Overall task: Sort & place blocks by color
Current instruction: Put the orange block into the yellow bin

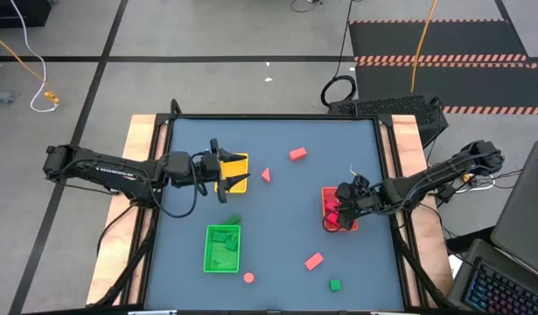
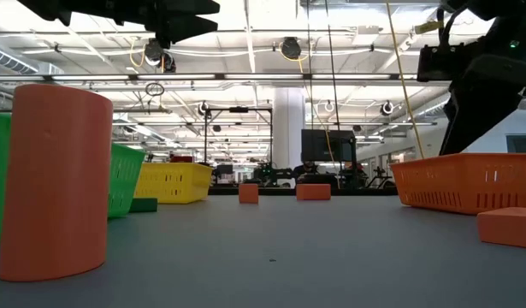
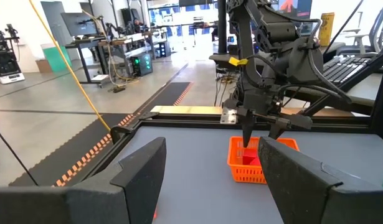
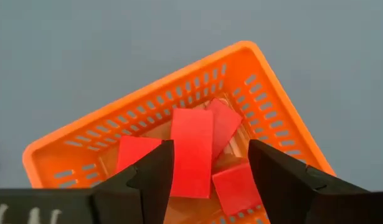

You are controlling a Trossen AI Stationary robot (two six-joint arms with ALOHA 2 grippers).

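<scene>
My right gripper (image 4: pixel 210 168) hangs open over the red tray (image 4: pixel 85 149) at the table's right, its fingers slanting down. Several red blocks lie in that tray; a long one (image 4: pixel 192 149) shows between my fingers, lying on the others with a gap to the right finger. My left gripper (image 3: pixel 213 168) is open and level above the yellow tray (image 1: pixel 236 172), with nothing between its fingers. Loose on the table are salmon blocks (image 1: pixel 296 154) (image 1: pixel 314 261), a triangle (image 1: pixel 266 175), a round one (image 1: pixel 248 278) and a green cube (image 1: pixel 335 284).
The green tray (image 1: pixel 222 248) stands at the near left with green pieces in it, and a small green block (image 1: pixel 234 220) lies just beyond it. Wooden rails (image 1: pixel 144 149) border the table left and right. The table's middle is bare blue-grey surface.
</scene>
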